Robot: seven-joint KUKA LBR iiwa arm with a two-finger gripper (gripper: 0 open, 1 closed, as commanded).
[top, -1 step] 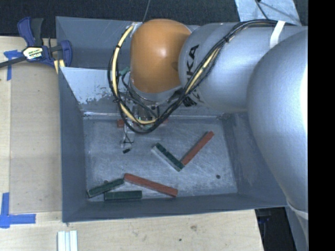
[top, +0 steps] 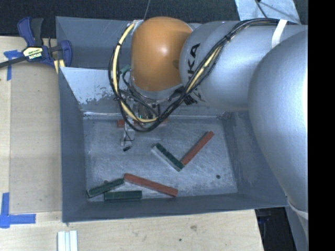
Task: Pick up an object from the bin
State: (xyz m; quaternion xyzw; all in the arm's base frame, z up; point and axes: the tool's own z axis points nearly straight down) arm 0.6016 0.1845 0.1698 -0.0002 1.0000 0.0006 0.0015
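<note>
In the bin (top: 70,156), right of centre: slanted bar (top: 199,146) and short bar (top: 167,157), meeting at their lower ends in a V. Near the front wall: long bar (top: 151,185), with tilted bar (top: 106,187) at its left end and front bar (top: 122,195) just before both. Left of the V: gripper (top: 126,146) over bare floor, small piece (top: 121,123) behind it by the back wall.

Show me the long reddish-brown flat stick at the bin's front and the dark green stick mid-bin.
long reddish-brown flat stick (top: 151,185): camera view, mid-length.
dark green stick (top: 168,157): camera view, mid-length.
</note>
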